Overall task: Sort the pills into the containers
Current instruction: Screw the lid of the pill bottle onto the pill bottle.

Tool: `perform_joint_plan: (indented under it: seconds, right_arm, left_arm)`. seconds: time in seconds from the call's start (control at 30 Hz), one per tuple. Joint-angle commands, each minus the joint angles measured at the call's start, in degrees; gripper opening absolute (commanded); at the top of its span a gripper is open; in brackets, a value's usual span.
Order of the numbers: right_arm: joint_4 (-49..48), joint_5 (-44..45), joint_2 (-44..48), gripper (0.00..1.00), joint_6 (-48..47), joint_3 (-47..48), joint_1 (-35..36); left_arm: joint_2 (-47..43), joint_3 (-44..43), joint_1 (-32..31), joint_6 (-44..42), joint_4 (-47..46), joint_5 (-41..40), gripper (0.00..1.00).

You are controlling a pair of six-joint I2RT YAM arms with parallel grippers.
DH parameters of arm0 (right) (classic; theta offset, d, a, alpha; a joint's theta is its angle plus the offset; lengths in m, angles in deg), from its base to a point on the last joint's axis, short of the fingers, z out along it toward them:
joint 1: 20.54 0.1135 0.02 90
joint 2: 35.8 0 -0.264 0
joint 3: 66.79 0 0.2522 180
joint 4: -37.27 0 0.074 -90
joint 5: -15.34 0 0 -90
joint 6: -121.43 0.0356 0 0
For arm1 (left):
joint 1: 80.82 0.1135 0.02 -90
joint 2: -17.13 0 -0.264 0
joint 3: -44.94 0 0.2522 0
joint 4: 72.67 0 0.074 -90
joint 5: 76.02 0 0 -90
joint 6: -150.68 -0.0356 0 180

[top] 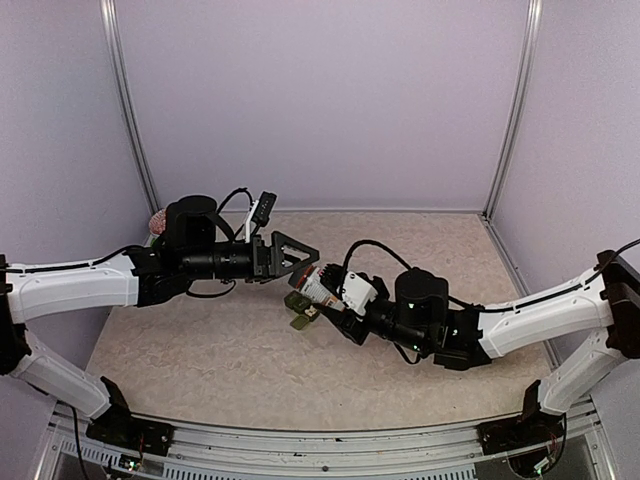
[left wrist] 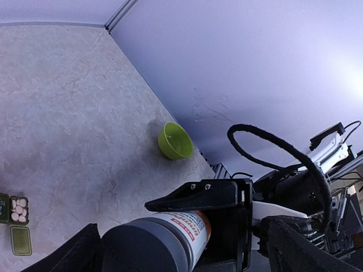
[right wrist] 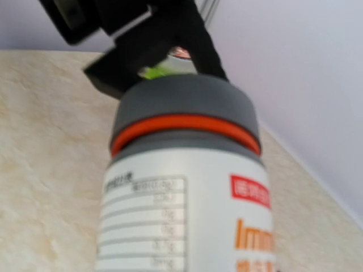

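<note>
Nearest, at the table's front edge, the two arm bases sit at either corner, and both arms reach inward to meet near the middle. The right gripper is clenched on the body of a white bottle with a printed label. It holds the bottle tilted, with the grey cap and its orange ring pointing toward the left arm.

Just under the bottle in the top view lie the containers, a dark green strip resting on the table. From the left wrist they show at the frame's edge, where one compartment stands uncovered with white pills inside. The compartment beside it shows only green.

Beyond the bottle, the left gripper is released, its jaws spread wide on either side of the cap. One black finger passes above the cap and the other lies below it. Whether either finger touches the cap I cannot tell.

Farther back, a lime-green bowl stands upright on the table near the wall, well apart from the containers. Pale lilac walls close the space behind.
</note>
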Motion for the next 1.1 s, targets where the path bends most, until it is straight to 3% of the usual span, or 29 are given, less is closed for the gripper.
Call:
perform_joint_plan:
  seconds: [0.0, 0.27, 0.67, 0.93, 1.07]
  right_arm:
    - [-5.0, 3.0, 2.9, 0.1, -5.0, -1.7, 0.3]
    - [-8.2, 1.9, 5.8, 0.09, -7.2, -3.8, 0.3]
    - [-8.0, 2.2, 4.5, 0.09, -8.6, -3.3, 0.3]
    - [-7.3, 2.2, 3.9, 0.09, -8.6, -3.1, 0.3]
    - [-7.0, 1.7, 3.7, 0.09, -8.1, -3.2, 0.3]
  left_arm:
    - [-1.5, -1.6, 0.6, 1.5, 0.8, 2.5, 0.97]
    - [0.5, -1.8, 2.6, 1.5, 3.6, 3.8, 0.92]
    - [2.6, -1.3, 2.7, 3.7, -3.1, 10.0, 0.86]
    - [3.5, -2.1, 1.7, 3.2, -3.1, 11.5, 0.74]
    - [3.5, -1.9, 1.7, 2.4, -3.4, 11.4, 0.58]
